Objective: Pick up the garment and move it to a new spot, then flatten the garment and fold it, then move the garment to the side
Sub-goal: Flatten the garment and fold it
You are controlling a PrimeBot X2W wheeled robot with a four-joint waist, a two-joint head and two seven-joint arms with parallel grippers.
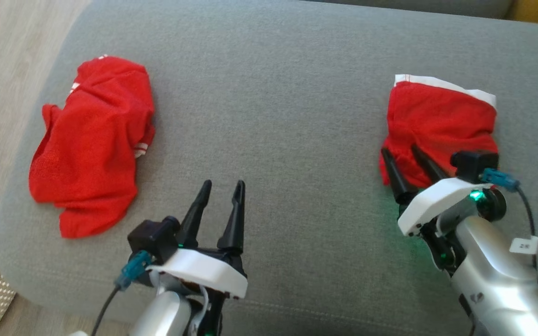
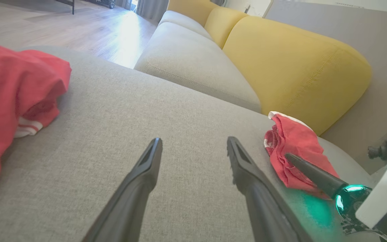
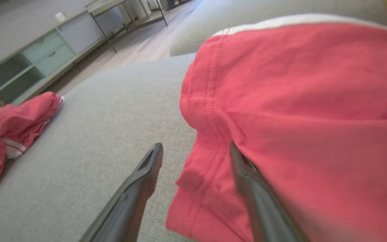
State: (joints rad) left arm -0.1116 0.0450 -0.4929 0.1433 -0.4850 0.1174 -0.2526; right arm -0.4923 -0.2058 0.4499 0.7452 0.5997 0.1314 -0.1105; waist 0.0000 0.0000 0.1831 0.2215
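We see right arm reaching in over cushion's (image 1: 273, 93) near right part. Right gripper (image 1: 399, 149) low, fingers apart, not clamped, tips at near edge of garment (image 1: 437, 116). Garment lies folded on cushion's right side, white band along far edge. Left gripper (image 1: 223, 183) hovers over cushion's near middle, fingers spread, empty. Other garment (image 1: 91, 140) lies crumpled on cushion's left side.

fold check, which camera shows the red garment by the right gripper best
The head view: nearly all the red garment shows, white band included. The right wrist view crops it close up; the left wrist view shows it small, side-on.
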